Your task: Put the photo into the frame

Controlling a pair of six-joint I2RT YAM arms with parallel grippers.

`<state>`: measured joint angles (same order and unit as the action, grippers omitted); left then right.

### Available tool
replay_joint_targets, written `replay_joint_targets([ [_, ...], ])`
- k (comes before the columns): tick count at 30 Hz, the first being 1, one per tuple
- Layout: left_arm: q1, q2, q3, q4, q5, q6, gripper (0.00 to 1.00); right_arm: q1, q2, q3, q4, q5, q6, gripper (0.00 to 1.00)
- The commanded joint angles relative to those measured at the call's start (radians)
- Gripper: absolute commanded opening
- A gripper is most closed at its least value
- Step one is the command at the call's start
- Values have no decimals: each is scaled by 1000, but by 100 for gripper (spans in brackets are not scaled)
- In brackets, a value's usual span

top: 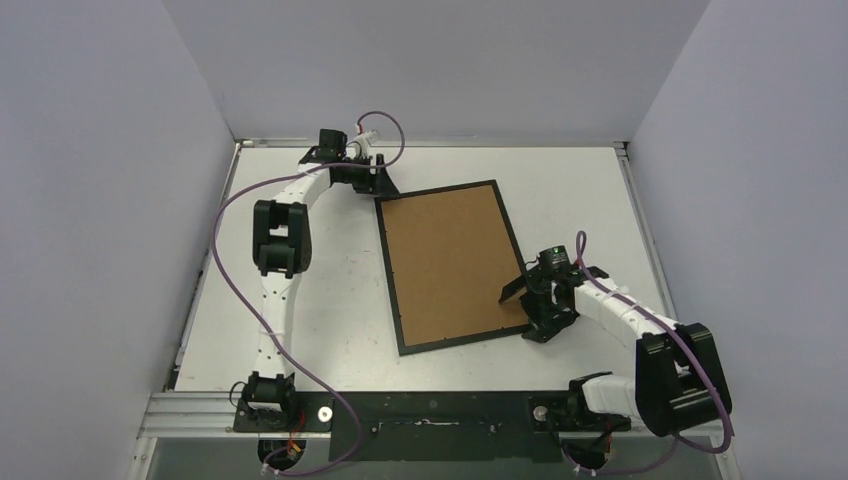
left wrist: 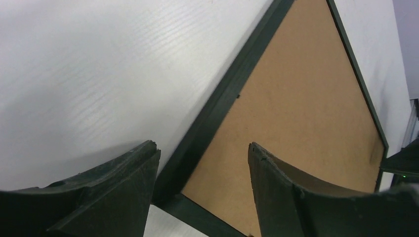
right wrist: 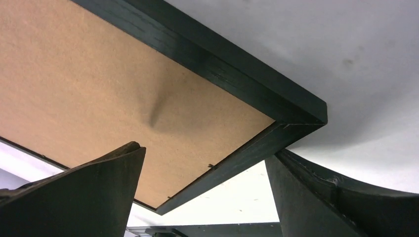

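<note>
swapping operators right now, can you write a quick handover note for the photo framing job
Left gripper: open, straddling the far-left corner of the frame, not gripping it.
Right gripper: open, at the frame's near-right corner, holding nothing.
The frame lies flat on the table, back side up, with the brown backing filling it.
The photo shows in no view. It may be under the backing, but that cannot be confirmed.
Done: backing sits in the frame.
Left: check that the photo is inside, then draw both arms clear.
</note>
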<state>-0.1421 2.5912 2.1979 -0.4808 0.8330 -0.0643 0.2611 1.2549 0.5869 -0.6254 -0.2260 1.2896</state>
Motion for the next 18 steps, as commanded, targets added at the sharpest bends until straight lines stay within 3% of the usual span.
replay_joint_targets([
  [1,6,-56,-92,-111,-7,29,62,-17,76,27,225,111,-93,97],
  [11,21,-318,-503,-51,-127,-75,27,-121,321,280,351,164,-393,95],
  [18,-14,-575,-947,-12,-204,-190,22,-184,457,394,456,109,-502,93],
])
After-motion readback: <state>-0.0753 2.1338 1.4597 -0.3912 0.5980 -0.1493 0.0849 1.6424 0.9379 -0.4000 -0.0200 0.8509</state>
